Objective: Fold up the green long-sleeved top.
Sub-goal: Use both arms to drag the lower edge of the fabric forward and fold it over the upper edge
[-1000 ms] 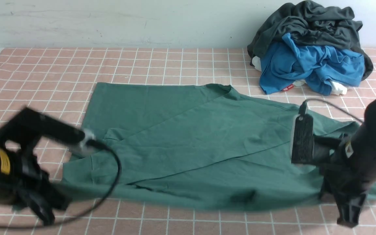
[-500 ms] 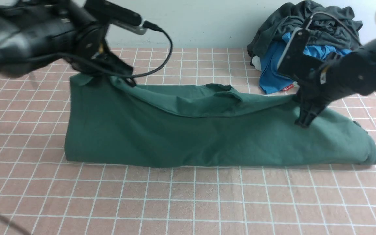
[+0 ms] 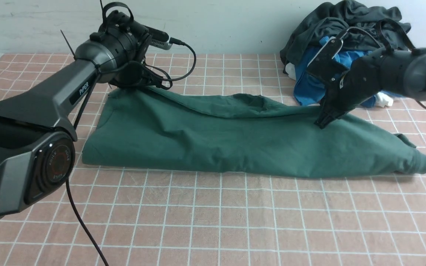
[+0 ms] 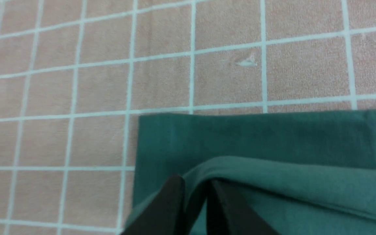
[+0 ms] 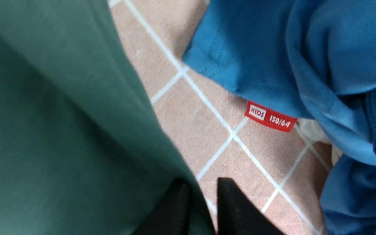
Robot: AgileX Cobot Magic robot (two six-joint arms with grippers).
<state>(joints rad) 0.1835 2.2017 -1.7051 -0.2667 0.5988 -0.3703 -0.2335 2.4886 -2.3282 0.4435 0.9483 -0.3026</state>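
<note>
Green top (image 3: 235, 147) looks folded in half; L tool (image 4: 194, 186) & R tool (image 3: 322, 123) pinch its edge. Next, prob.: let go.

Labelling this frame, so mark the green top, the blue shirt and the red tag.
green top (image 3: 235, 147): front view, middle of the folded body.
blue shirt (image 5: 266, 42): right wrist view, fabric above the tag.
red tag (image 5: 270, 116): right wrist view, its centre.
</note>
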